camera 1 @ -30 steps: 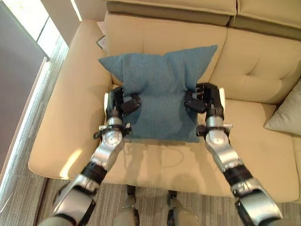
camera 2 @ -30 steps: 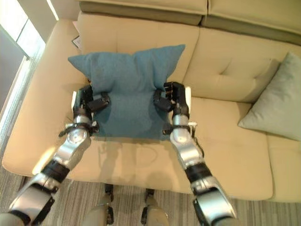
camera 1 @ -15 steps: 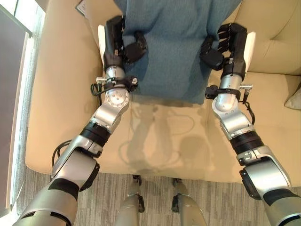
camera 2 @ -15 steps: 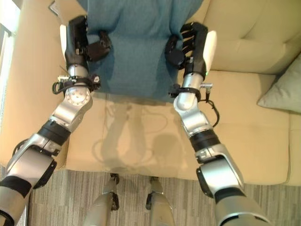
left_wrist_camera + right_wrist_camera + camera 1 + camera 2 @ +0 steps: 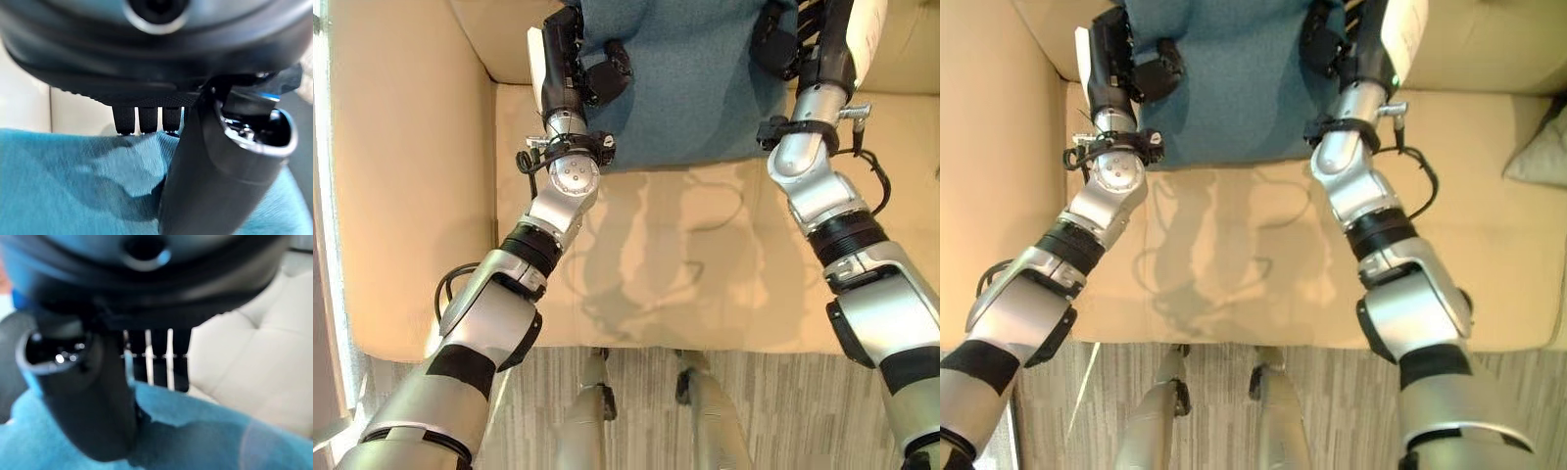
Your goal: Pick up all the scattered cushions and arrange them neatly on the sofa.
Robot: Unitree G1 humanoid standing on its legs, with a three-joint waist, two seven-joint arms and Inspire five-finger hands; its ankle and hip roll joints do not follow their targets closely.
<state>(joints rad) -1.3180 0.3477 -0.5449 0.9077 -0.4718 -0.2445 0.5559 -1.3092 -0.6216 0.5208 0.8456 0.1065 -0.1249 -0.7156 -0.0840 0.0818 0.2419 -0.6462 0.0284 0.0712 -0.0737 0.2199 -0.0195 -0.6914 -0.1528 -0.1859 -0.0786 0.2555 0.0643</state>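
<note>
Both arms are showing longer in the head views than a second ago, and the cushion's upper corners are now running off the top edge; the whole scene has slid, so the camera seems to be tipping down rather than the cushion travelling far. Left hand [image 5: 570,69] is clamping the cushion's [image 5: 690,83] left side, its dark thumb [image 5: 215,181] pressing across the front of the cloth while its fingers [image 5: 142,120] are curling round behind the edge. Right hand [image 5: 803,44] is doing the same on the opposite side, thumb [image 5: 83,401] lying over the fabric and fingers [image 5: 159,362] hooking behind it; how deep those fingers are biting is hard to judge in that blurred wrist view. Between the two hands the cushion is hanging as a soft, square slab of nubbly blue-teal weave, puckering into folds where the thumbs are digging in, with its lower hem sitting at the back of the seat. Sofa [image 5: 421,196] is spreading out around it, smooth cream upholstery with a broad rounded armrest on the left and a padded, seamed backrest showing beyond the right hand. Beside the seat's right end, a grey cushion [image 5: 1538,157] is peeking in. Below the seat front, striped grey carpet [image 5: 783,411] is lying flat.
</note>
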